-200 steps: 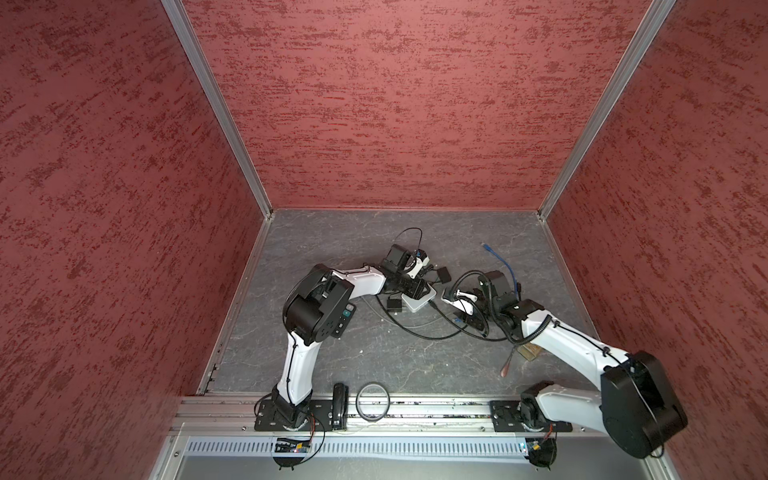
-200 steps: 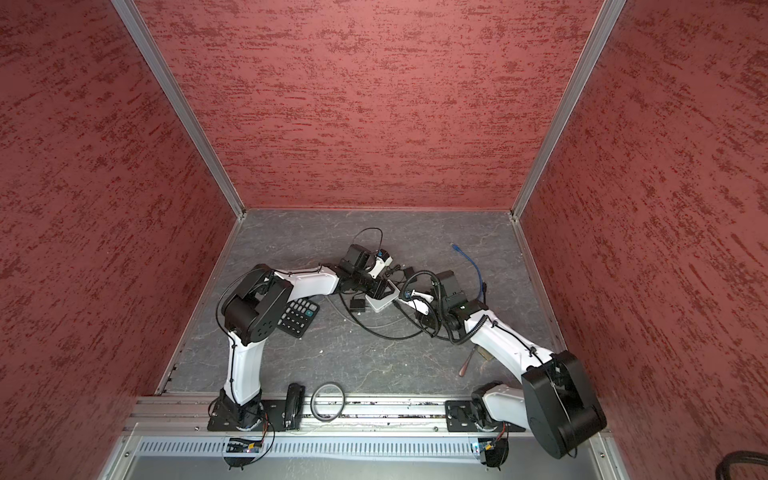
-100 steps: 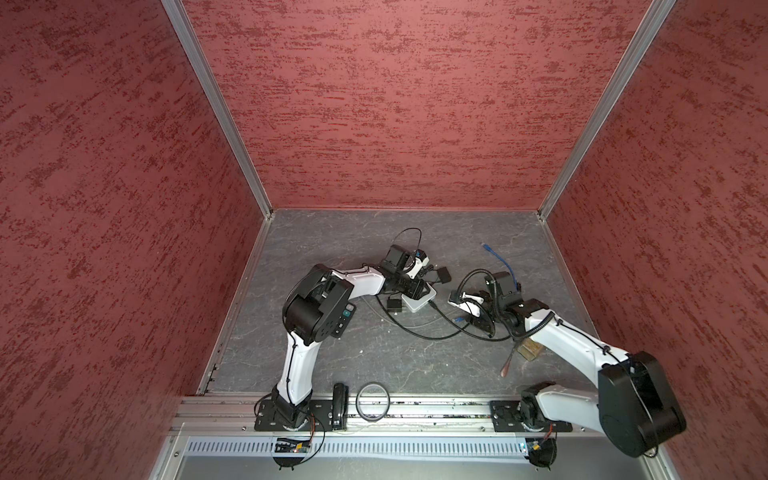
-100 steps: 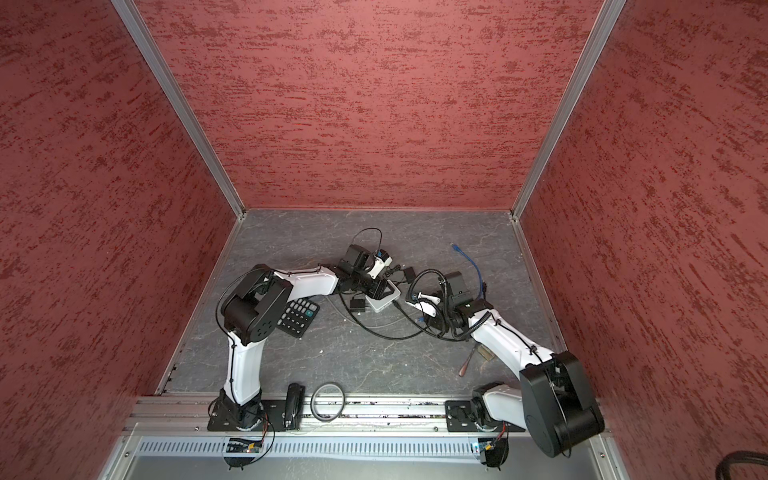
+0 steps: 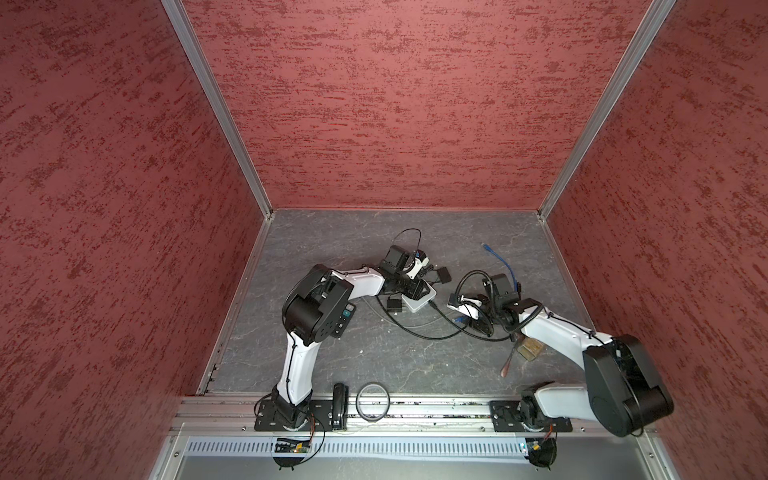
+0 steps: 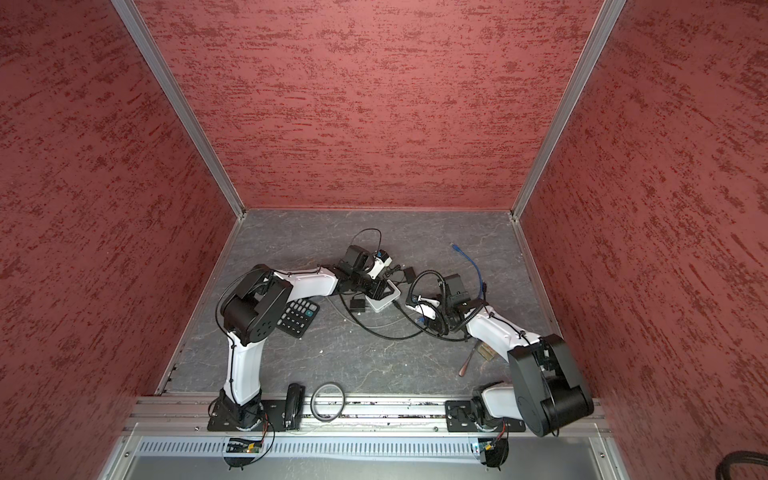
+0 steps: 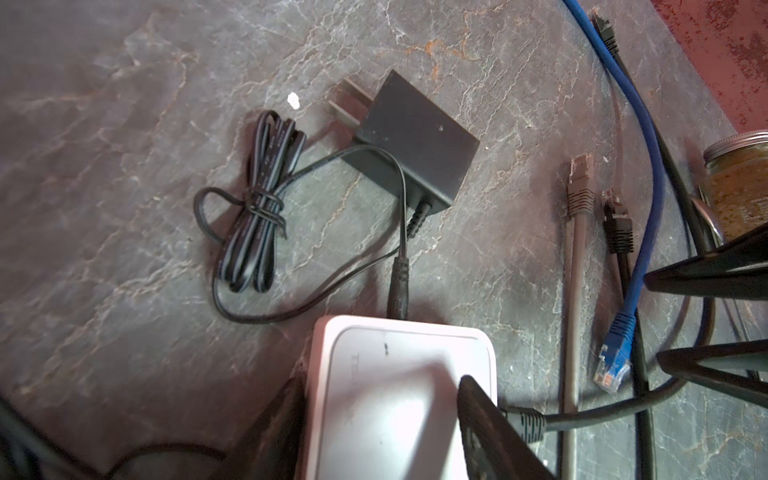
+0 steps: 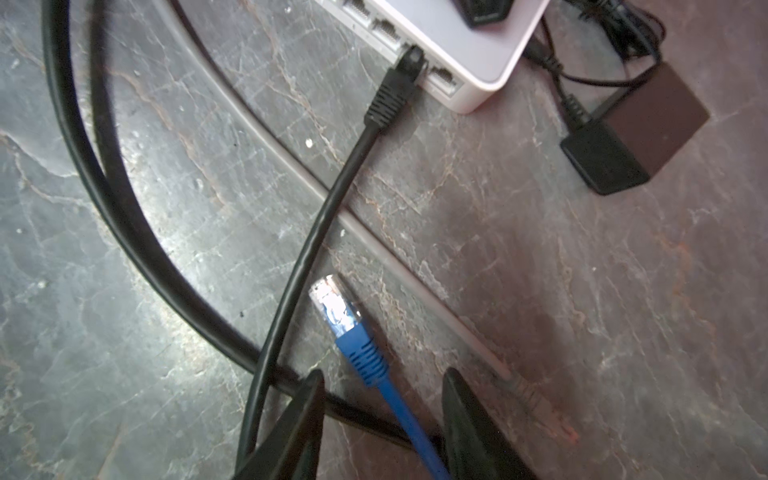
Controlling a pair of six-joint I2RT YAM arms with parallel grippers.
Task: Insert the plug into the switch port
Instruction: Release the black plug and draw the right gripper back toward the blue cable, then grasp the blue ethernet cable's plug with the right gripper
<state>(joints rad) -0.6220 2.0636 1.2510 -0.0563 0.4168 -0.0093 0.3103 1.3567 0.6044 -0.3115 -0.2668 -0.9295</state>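
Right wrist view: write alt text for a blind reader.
A black plug sits in a port of the white switch, beside empty ports. Nearer, a blue plug lies loose on the grey table, its cable passing through the open right gripper. A black adapter lies beside the switch.

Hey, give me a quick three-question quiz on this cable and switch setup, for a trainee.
1. True or false: the black network cable's plug sits in a port of the white plastic switch box.
2. Which lies between the right gripper's open fingers? A blue network cable; B grey network cable; C black power adapter.
3. Fill in: the ___ gripper has a finger on top of the switch box.
Key: 1 true; 2 A; 3 left gripper.
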